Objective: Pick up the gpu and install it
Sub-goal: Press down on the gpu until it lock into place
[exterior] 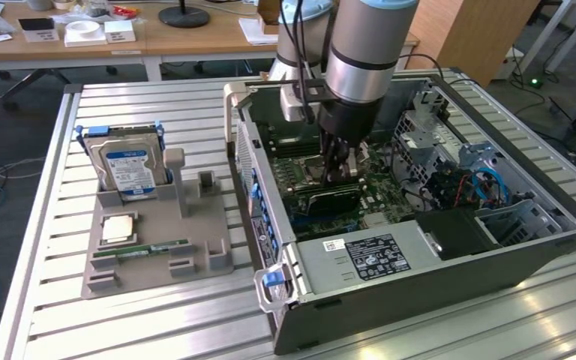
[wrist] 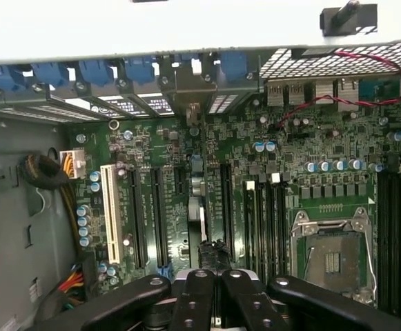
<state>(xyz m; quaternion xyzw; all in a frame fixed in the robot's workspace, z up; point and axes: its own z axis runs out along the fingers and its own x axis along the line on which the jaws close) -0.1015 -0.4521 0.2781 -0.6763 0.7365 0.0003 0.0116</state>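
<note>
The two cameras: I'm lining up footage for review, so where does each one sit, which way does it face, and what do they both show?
Exterior view: off the arm, above one corner of the slatted table, looking down at the open computer case and the grey parts holder; the arm reaches down into the case, its gripper at the gpu.
Wrist view: on the wrist, facing down at the motherboard; the shut gripper shows.
Shared: the gripper, the motherboard and the case interior.

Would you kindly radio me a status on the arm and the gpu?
End effector shut, down inside open computer case. Gpu edge-on over motherboard, under end effector. Cannot tell if seated. Nothing blocking seen.
</note>
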